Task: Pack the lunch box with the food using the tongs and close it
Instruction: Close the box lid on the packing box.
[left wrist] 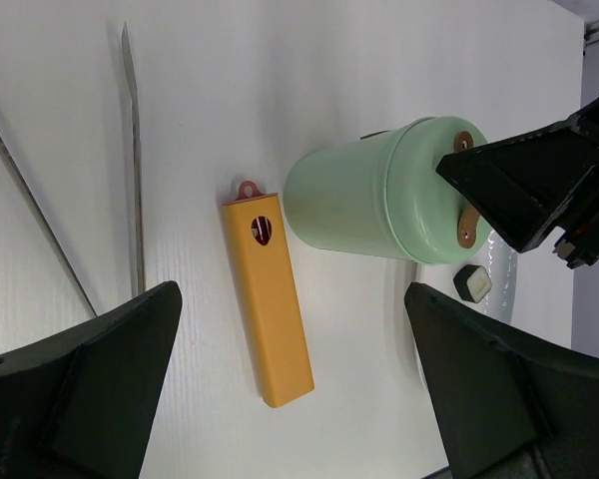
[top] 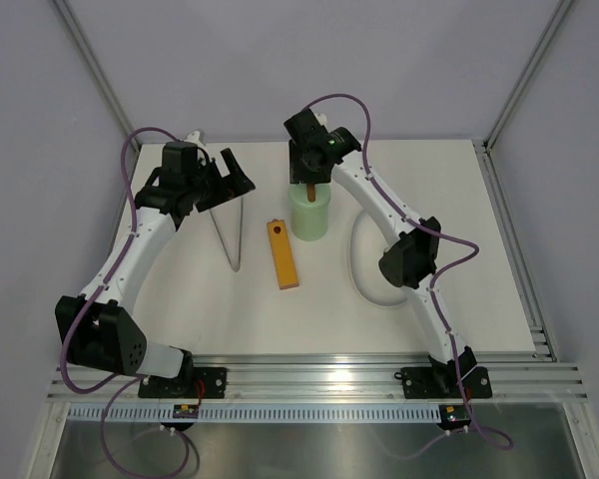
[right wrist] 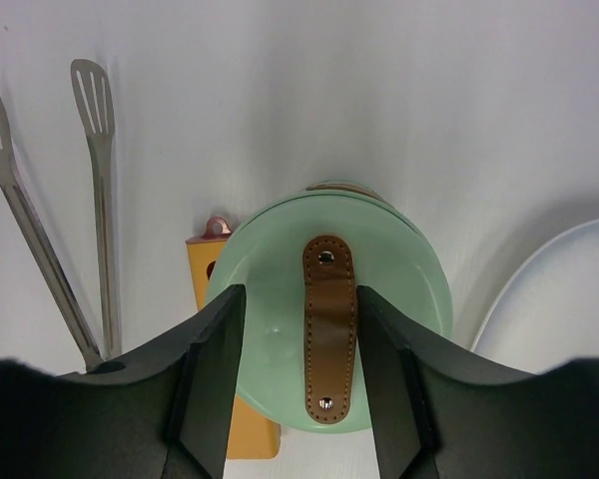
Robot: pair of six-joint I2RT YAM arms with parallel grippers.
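- The lunch box (top: 310,215) stands upright with its lid (right wrist: 399,289) seated on top. A brown strap handle (right wrist: 329,329) is riveted flat across the lid's middle.
- The right gripper (right wrist: 299,309) hangs straight over the lunch box. Its fingers are about half parted, one on each side of the strap. A strip of green lid shows between the strap and one finger, so it appears to grip nothing.
- The left gripper (top: 223,180) sits to the left of the lunch box, above the tongs (right wrist: 100,200). It is spread as wide as it goes and is empty.
- The lunch box looks like thin smooth plastic, so probably light, rigid and slick on its round wall. A sideways push could tip or slide it.
- The strap is the natural hold for the lid: narrow, slightly soft, and easy to pinch across its width. How tightly the lid sits cannot be told.
- The tongs lie flat to the left of the lunch box, beyond the orange block (left wrist: 268,299). They are thin, springy metal, likely awkward to lift off the surface. They are best taken across both arms partway along, so that a squeeze closes the slotted tips.
- Only one piece of food shows — a dark-and-white cube (left wrist: 471,282) on the white plate (right wrist: 569,289), just right of the lunch box. It looks small and light, so it may slip from metal tips.
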